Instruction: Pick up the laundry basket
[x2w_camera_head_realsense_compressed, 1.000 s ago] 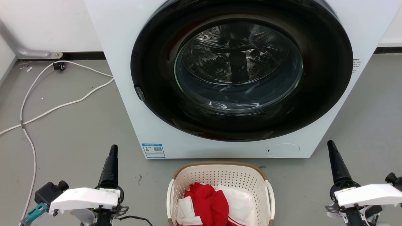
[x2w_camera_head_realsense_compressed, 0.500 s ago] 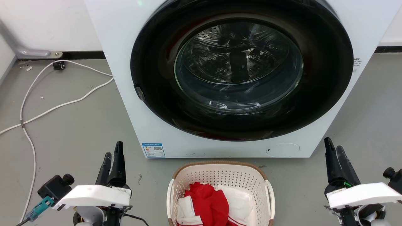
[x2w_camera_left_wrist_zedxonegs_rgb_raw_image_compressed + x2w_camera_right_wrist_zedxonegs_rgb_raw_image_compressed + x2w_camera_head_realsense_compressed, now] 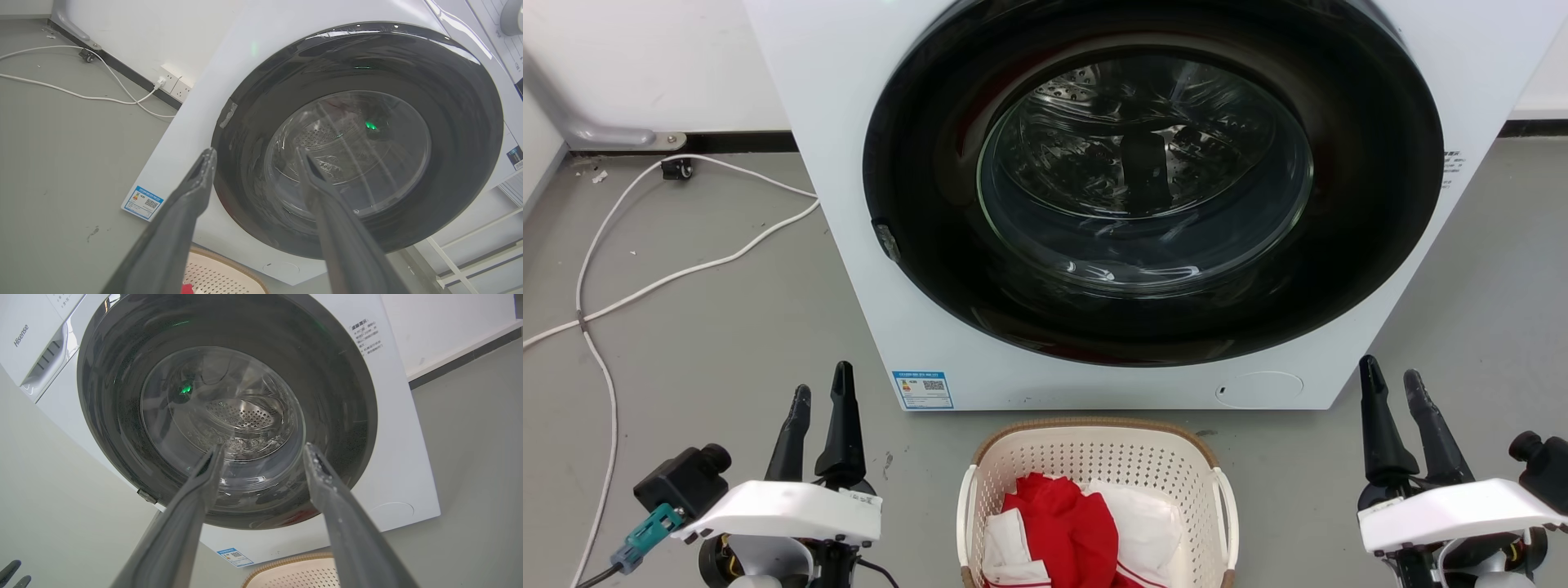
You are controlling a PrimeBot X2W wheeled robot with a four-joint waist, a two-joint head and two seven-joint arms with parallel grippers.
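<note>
The cream-white laundry basket (image 3: 1094,457) with its brown woven rim stands on the floor at the bottom centre of the head view, holding red and white clothes (image 3: 1078,527). Its rim also peeks in at the bottom of the left wrist view (image 3: 229,267) and the right wrist view (image 3: 294,563). My left gripper (image 3: 823,380) hovers open to the basket's left, clear of it. To the right of the basket, my right gripper (image 3: 1390,371) is open too, with nothing between its fingers. White loop handles (image 3: 1227,514) sit on the basket's sides.
A white washing machine (image 3: 849,163) with a dark round door (image 3: 1152,188) stands just behind the basket. White cables (image 3: 645,286) trail over the grey floor at the left. A white rack (image 3: 470,261) stands beside the washer.
Both grippers stayed open. Each arm turned slightly and shifted a little toward the basket. The basket stayed put.
</note>
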